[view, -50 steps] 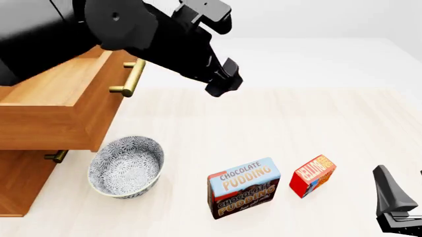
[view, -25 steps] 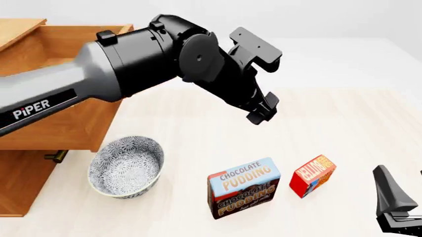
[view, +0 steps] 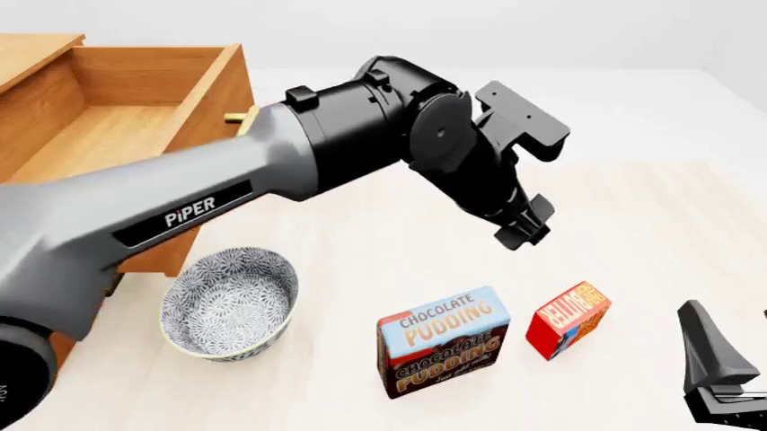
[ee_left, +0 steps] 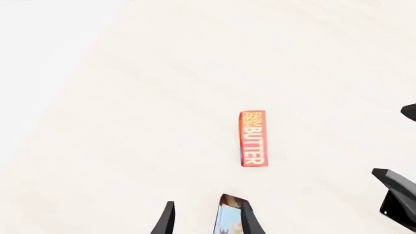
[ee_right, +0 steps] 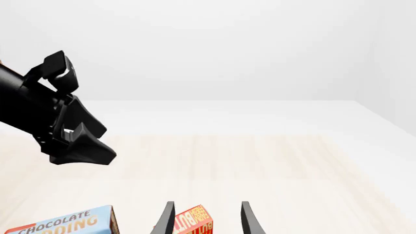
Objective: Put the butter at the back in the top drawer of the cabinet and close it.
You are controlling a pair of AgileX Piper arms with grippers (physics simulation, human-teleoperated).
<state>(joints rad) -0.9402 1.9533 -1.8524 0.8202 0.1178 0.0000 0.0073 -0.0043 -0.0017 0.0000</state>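
The butter (view: 569,319), a small red box with an orange label, stands on the table right of centre. My left gripper (view: 525,224) hangs open above and slightly left of it, holding nothing. In the left wrist view the butter (ee_left: 253,139) lies ahead of the open left gripper (ee_left: 204,222). My right gripper (view: 719,377) rests open near the front right edge. The right wrist view shows the butter (ee_right: 195,222) beyond the open right gripper (ee_right: 206,219). The top drawer (view: 222,108) of the cabinet (view: 36,49) stands pulled open at the left, its inside bare.
A blue-and-brown Chocolate Pudding box (view: 444,341) stands just left of the butter. A patterned bowl (view: 228,301) sits in front of the cabinet. The left arm (view: 215,202) stretches across from the drawer towards the middle of the table.
The left arm has swung away from the drawer, right and downward, to above the butter. The open drawer is now uncovered. The right gripper has stayed put.
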